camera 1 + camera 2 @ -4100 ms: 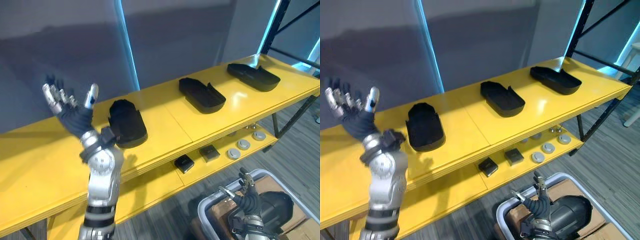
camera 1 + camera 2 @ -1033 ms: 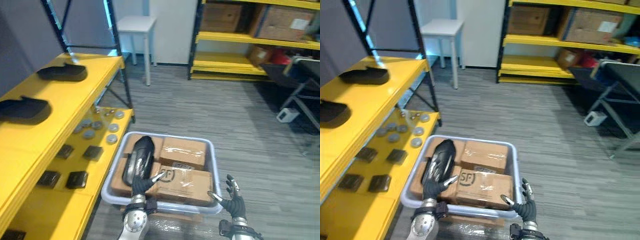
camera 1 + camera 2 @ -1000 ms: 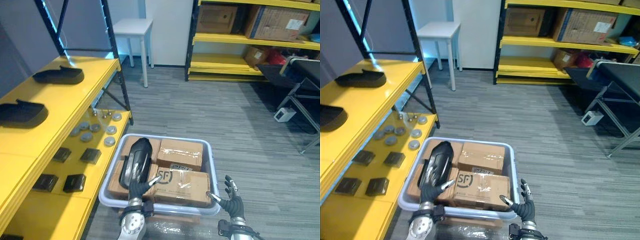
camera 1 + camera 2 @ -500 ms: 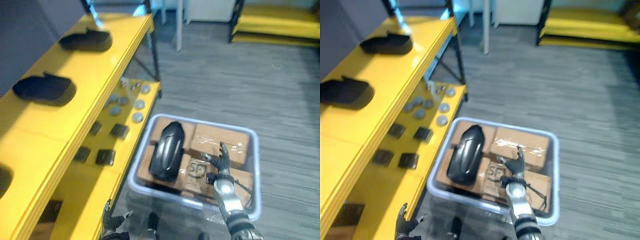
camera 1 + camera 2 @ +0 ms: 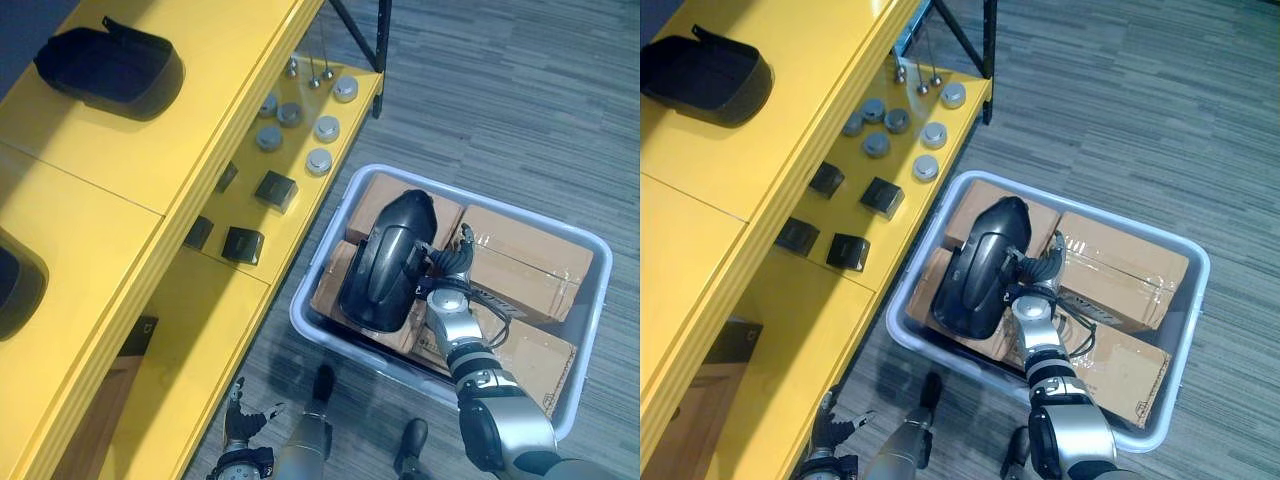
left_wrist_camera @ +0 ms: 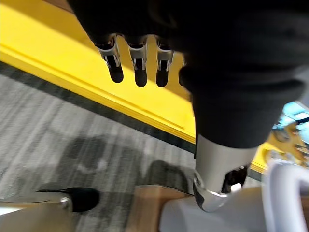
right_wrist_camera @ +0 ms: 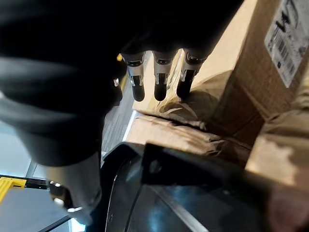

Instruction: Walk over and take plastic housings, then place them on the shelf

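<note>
We find the black plastic housing (image 5: pixel 385 265) lying on the cardboard boxes (image 5: pixel 520 260) inside the grey bin (image 5: pixel 898 328), which stands on the floor just beside the yellow shelf (image 5: pixel 200 130). The right hand (image 5: pixel 447 262) sits over the boxes just beside the housing's right edge, fingers straight and spread, grasping nothing. We cannot tell whether its thumb touches the housing.

The left hand (image 5: pixel 238 417) hangs low near the shelf's front edge, fingers relaxed and apart, empty.

On the top board we note a second housing (image 5: pixel 110 65) and a third housing (image 5: pixel 15 285), well apart. The lower board carries silver discs (image 5: pixel 327 127) and black blocks (image 5: pixel 274 188).
</note>
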You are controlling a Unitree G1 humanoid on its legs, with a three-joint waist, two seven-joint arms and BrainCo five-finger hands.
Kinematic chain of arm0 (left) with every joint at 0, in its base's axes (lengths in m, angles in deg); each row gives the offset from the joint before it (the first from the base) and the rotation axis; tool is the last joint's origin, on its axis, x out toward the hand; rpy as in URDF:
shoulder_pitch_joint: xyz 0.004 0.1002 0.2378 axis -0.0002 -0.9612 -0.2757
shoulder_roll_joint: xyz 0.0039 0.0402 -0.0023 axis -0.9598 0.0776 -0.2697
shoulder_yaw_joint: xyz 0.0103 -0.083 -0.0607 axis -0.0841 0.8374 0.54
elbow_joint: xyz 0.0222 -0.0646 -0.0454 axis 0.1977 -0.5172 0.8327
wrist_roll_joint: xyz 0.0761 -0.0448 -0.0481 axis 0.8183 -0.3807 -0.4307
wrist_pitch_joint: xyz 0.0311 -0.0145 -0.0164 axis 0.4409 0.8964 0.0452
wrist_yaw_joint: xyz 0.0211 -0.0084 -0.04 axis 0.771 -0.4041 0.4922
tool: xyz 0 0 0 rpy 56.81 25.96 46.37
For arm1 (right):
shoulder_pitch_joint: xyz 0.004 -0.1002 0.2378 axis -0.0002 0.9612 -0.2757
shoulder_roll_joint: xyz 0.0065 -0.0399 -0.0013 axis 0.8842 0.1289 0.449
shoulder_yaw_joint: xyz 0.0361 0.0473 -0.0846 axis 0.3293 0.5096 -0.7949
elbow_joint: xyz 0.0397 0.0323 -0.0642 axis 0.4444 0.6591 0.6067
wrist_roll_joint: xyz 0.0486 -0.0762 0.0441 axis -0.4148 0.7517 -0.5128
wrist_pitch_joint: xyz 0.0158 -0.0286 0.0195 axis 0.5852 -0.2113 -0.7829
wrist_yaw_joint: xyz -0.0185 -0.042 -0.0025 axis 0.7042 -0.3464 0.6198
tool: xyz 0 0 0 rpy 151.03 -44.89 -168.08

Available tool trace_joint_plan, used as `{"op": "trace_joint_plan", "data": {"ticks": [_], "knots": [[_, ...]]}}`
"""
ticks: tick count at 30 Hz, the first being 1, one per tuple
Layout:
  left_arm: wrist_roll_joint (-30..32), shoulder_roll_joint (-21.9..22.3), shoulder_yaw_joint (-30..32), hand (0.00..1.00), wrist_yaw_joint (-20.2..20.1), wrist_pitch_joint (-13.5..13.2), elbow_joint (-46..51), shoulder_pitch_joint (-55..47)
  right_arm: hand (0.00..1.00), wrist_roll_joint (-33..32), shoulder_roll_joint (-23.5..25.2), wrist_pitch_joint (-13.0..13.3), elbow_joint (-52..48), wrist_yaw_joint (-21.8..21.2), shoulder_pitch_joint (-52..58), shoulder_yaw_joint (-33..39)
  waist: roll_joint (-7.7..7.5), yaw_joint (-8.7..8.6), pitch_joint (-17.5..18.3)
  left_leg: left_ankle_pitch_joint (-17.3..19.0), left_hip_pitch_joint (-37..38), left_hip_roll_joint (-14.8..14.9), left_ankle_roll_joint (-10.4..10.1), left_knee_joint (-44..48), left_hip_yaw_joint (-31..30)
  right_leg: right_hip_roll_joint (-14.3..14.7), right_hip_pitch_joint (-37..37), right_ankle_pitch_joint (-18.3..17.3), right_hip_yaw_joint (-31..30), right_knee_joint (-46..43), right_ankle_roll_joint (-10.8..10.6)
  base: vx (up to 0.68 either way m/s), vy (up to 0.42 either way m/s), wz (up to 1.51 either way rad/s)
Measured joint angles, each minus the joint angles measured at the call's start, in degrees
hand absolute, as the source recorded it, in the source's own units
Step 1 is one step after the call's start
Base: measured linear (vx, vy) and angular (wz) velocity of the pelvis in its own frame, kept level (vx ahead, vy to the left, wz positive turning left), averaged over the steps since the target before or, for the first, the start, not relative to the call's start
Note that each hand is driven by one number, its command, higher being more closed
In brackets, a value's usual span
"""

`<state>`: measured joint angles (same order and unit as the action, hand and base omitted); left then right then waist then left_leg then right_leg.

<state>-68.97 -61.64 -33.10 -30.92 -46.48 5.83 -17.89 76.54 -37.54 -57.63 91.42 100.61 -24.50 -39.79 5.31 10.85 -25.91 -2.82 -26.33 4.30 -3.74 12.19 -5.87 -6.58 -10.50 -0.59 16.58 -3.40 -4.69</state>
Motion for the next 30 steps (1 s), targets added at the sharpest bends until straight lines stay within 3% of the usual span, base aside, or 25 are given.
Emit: {"op": "trace_joint_plan", "data": {"ticks": [3, 7, 10, 16, 17, 24, 30], "knots": [[-0.1, -0.1, 0.1, 0.00, 0.9, 0.0, -2.0, 1.1, 0.00, 2.3, 0.6, -0.7, -0.7, 0.7, 0.7, -1.2, -0.18, -0.07, -0.3, -0.1, -0.5, 0.2, 0.0, 0.0, -0.3, 0.3, -0.4, 0.0, 0.0, 0.0, 0.0, -0.01, -0.006, 0.00], [-1.1, -0.1, 0.4, 0.00, 1.8, 0.2, -2.7, 2.3, 0.00, 6.7, 4.4, -2.6, -15.3, 0.4, 12.0, -7.9, -1.64, -0.62, -1.5, -0.1, -0.5, 0.8, -0.1, -0.1, -0.2, 0.9, -0.6, 0.0, -0.3, 0.0, 0.1, 0.01, -0.012, -0.03], [-1.2, 0.3, 1.8, 0.00, 2.5, 1.1, -3.1, 2.4, 0.00, 13.4, 8.6, -3.9, -22.9, -1.0, 21.1, -12.5, -2.77, -2.36, -2.0, -0.2, -0.4, 0.9, -0.1, -0.2, -0.2, 1.1, -0.6, 0.0, -0.5, 0.0, 0.2, 0.04, -0.012, -0.02], [-1.2, 0.6, 2.9, 0.00, 2.7, 1.6, -3.0, 2.1, 0.00, 20.4, 11.1, -6.9, -31.1, -4.9, 30.7, -15.8, -3.62, -3.18, -2.0, -0.6, 1.6, 1.0, -0.3, -2.1, 1.0, 1.0, -0.1, 0.0, -1.9, 0.0, 0.2, 0.03, 0.005, -0.09], [-1.2, 0.6, 3.0, 0.00, 2.7, 1.6, -2.8, 1.9, 1.00, 21.0, 11.1, -7.2, -32.3, -5.4, 32.4, -16.5, -3.78, -3.53, -2.0, -0.7, 1.8, 1.0, -0.3, -2.4, 0.9, 1.0, 0.0, -0.1, -1.8, 0.0, 0.2, 0.00, 0.000, 0.00], [-1.2, 0.9, 4.1, 0.00, 2.7, 1.8, -2.1, 1.6, 1.00, 24.7, 12.1, -9.3, -32.3, -6.7, 34.8, -14.7, -4.98, -4.26, -1.9, -2.3, 3.0, 0.9, -0.3, -5.3, 0.7, 0.9, 0.0, -0.1, -1.5, 0.0, 0.3, 0.00, 0.000, 0.01], [-2.3, 0.9, 4.0, 0.00, 2.6, 1.7, 0.2, 1.0, 1.00, 21.2, 12.0, -10.7, -17.9, -4.2, 21.0, -0.8, -4.98, -3.83, -1.9, -4.8, 3.4, 0.6, -0.4, -8.7, -0.6, 0.9, -0.4, -0.1, -0.4, -0.1, 0.3, -0.01, 0.001, 0.12]]}}
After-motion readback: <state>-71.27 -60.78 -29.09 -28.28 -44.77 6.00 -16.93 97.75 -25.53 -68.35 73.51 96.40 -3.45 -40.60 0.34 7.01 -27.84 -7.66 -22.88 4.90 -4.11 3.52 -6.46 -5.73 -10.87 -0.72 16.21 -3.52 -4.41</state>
